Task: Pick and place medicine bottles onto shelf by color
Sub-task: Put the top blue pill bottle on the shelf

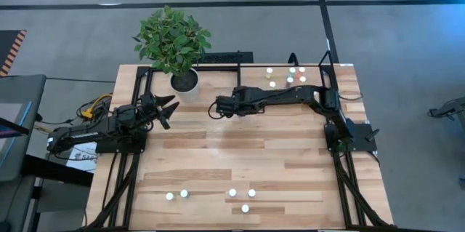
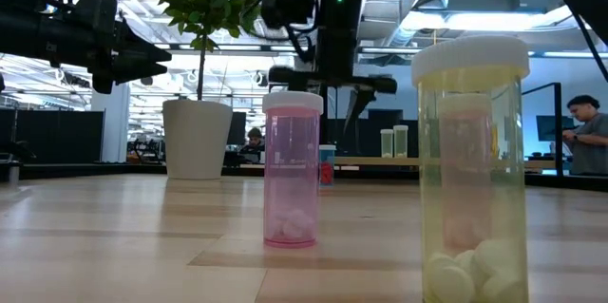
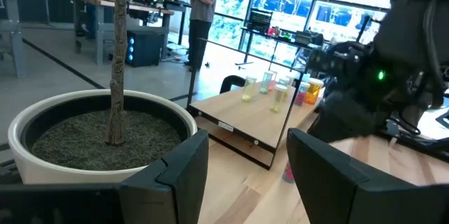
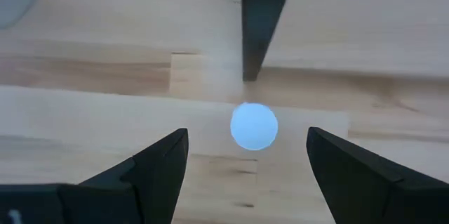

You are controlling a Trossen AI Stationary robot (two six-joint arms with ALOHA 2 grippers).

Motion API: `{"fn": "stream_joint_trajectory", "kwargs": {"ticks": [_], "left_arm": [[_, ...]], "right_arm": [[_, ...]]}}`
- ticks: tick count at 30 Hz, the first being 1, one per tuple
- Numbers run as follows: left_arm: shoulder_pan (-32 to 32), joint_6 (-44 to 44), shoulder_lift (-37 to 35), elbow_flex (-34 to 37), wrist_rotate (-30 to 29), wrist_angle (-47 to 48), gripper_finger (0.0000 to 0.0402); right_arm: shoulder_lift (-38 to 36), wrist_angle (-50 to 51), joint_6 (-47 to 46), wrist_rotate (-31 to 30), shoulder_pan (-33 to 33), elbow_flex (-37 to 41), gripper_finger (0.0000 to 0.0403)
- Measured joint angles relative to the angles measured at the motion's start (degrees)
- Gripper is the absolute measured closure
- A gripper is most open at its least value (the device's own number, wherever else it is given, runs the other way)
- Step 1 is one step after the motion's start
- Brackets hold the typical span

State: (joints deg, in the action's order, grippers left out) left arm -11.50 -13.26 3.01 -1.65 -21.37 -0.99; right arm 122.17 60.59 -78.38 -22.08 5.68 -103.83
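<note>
Both arms are dark, jointed and matte, and the right arm (image 1: 290, 97) shows a small green light near its wrist. Each gripper's fingers (image 4: 151, 164) are flat black wedges tapering to blunt tips. Orange and yellow cables (image 1: 93, 105) bunch beside the left arm (image 1: 94, 136).

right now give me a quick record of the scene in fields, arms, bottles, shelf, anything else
left gripper: open, empty, near the plant pot
right gripper: open, straight above a white-capped bottle at mid-table, not touching it
shelf: far right of table, several bottles on it
near edge: five loose bottles standing
closest to low camera: pink bottle, yellowish bottle
background: person standing
</note>
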Motion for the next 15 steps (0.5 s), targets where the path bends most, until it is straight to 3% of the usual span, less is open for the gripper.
{"fn": "stream_joint_trajectory", "kwargs": {"ticks": [15], "left_arm": [[0.0, 0.0, 0.0, 0.0, 0.0, 0.0, 0.0220]], "right_arm": [[6.0, -1.4, -5.8, -4.1, -1.1, 0.1, 0.0091]]}}
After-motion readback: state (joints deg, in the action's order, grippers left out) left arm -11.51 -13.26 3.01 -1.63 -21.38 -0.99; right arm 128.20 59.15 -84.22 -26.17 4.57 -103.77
